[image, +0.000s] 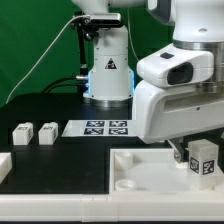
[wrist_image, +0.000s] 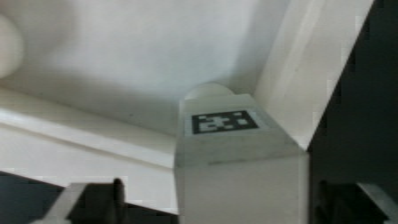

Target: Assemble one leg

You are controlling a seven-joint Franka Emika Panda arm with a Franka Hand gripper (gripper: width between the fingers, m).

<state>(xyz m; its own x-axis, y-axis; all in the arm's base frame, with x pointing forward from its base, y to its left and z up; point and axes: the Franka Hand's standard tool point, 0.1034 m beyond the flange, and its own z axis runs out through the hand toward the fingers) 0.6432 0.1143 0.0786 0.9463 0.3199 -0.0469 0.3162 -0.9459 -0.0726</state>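
Up close in the wrist view, one leg (wrist_image: pixel 240 150) fills the frame, marker face up, between the two dark fingers (wrist_image: pixel 103 200) of the gripper (wrist_image: pixel 222 205). Jaws fairly wide, closing on that leg. Beneath it, the large white panel (wrist_image: pixel 125 70) with its raised rim.

In the exterior view, the same leg (image: pixel 204 160) stands on the panel's corner at the exterior view's right. Further back, two more legs (image: pixel 22 132) (image: pixel 46 132) sit side by side at the left. Beside them, one marker board (image: pixel 105 127). Behind that, the arm's base (image: pixel 107 75).
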